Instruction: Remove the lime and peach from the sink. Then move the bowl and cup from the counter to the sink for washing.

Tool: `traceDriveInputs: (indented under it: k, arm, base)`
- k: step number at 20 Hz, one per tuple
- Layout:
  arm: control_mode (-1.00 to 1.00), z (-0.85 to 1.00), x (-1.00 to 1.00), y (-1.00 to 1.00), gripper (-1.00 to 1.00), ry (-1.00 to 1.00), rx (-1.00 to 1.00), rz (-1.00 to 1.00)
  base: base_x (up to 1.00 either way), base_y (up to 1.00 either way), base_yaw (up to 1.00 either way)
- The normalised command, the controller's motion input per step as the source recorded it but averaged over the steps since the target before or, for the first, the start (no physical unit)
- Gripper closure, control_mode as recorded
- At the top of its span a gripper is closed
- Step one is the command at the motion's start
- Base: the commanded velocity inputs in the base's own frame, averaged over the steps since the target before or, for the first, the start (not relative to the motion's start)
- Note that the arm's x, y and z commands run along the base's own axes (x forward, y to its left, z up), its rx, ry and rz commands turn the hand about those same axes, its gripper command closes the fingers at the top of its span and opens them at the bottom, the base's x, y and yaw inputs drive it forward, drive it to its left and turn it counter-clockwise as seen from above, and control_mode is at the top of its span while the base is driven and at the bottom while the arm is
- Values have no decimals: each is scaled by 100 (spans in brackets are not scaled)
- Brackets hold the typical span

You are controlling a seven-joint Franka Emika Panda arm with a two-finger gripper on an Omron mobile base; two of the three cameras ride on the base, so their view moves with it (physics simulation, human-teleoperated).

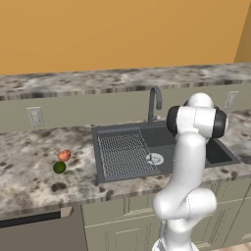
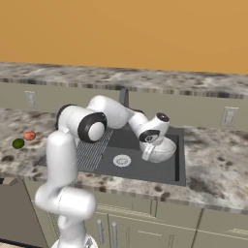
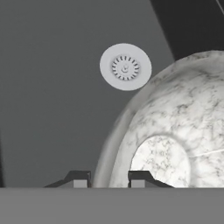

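Bowl going into the sink
Your gripper pinches the bowl rim over the basin's right end; lower, then release.

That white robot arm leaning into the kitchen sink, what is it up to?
The white arm's two-finger gripper straddles the rim of a wide silvery-white speckled bowl, holding it inside the dark grey rectangular sink, near the round silver drain. Whether the bowl already rests on the bottom cannot be told. The small dark green lime and the orange-red peach already lie close together on the speckled stone counter, on the drainer side of the sink.
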Motion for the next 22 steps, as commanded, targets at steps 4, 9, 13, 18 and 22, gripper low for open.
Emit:
traceDriveInputs:
  k: [4,9,13,18,22]
  arm:
    - [-100,-20,3,0,100,-1,-3,0]
    - [-100,-15,9,0,100,-3,-7,0]
    - [-100,-16,13,0,100,-1,-9,0]
    - [-100,-18,14,0,100,0,-6,0]
    - [-100,-18,16,-2,100,0,-3,0]
  base:
    - [0,0,0]
    - [0,0,0]
    - [0,0,0]
    - [0,0,0]
    - [0,0,0]
